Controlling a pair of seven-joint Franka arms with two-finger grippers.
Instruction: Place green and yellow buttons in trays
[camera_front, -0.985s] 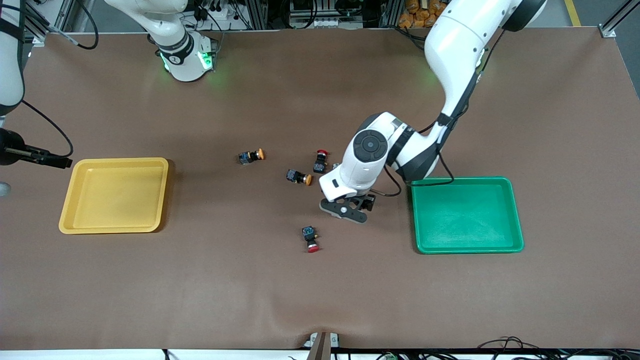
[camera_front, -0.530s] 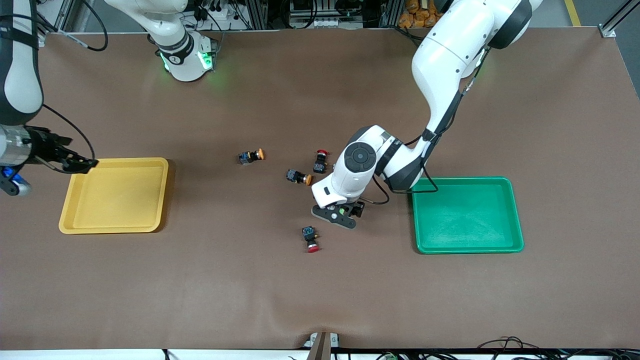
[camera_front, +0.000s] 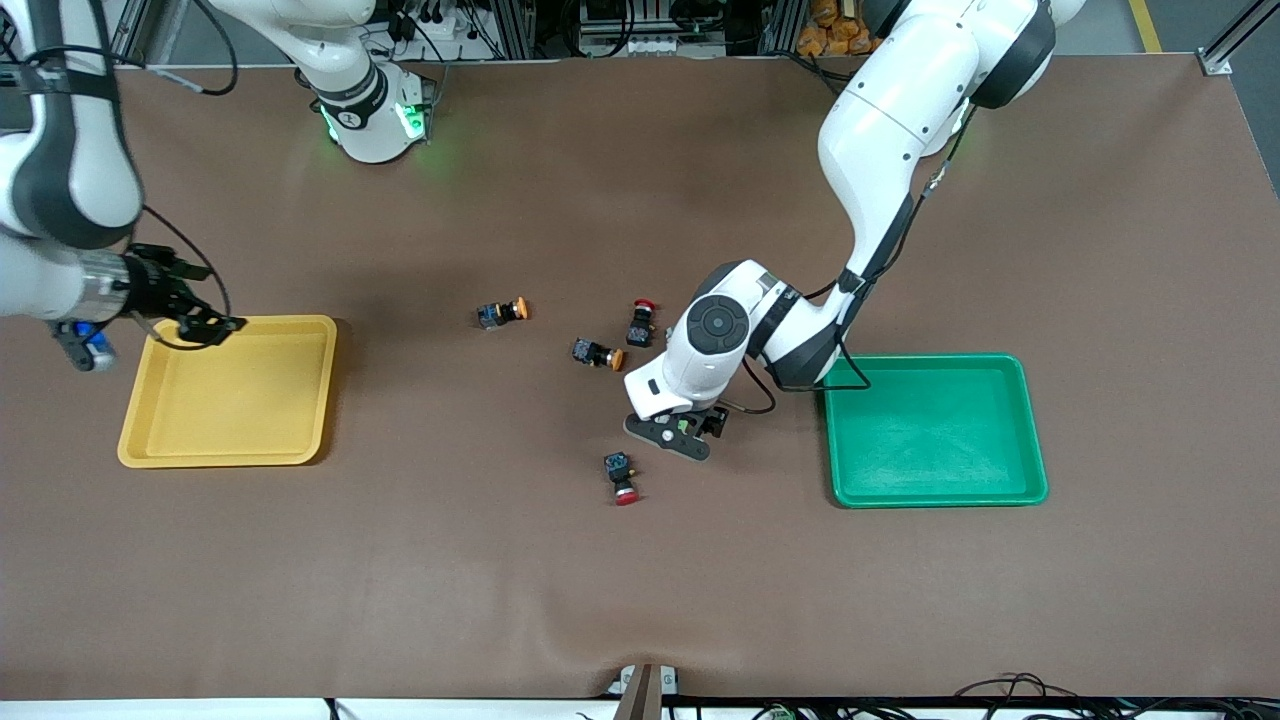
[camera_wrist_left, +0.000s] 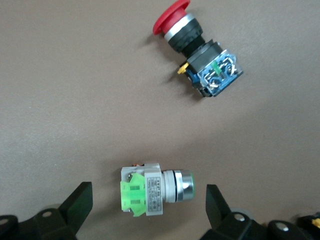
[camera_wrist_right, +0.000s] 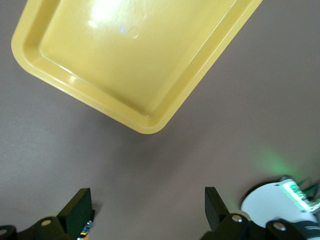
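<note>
We read no brand or label on any switch; print on the grey body is too small to make out.

Left gripper (camera_front: 672, 436) sits low over the table mid-field, jaws wide open, nothing held. In the left wrist view its fingers (camera_wrist_left: 75, 205) straddle a grey-bodied green button (camera_wrist_left: 156, 189) lying on its side on the brown table (camera_front: 640, 600), not touching it. A red-capped switch (camera_wrist_left: 197, 47) lies close by at about 1 o'clock from that button in this view; in the front view it (camera_front: 621, 477) lies nearer the camera than the gripper.

Two orange-capped buttons lie farther from the camera: one (camera_front: 502, 313), another (camera_front: 597, 354) beside a second red-capped switch (camera_front: 641, 323). Green tray (camera_front: 1035, 440) lies toward the left arm's end, yellow tray (camera_front: 135, 440) toward the right arm's end; we see nothing in either.

Right gripper (camera_front: 205, 322) hangs over the yellow tray's rim at the corner farthest from the camera, jaws open, empty; the right wrist view shows the tray corner (camera_wrist_right: 145, 125) below.

Versus a second ago: we see the left gripper has shifted slightly toward the buttons, and the right gripper has come in from the table edge to the yellow tray. Buttons and trays unmoved.
</note>
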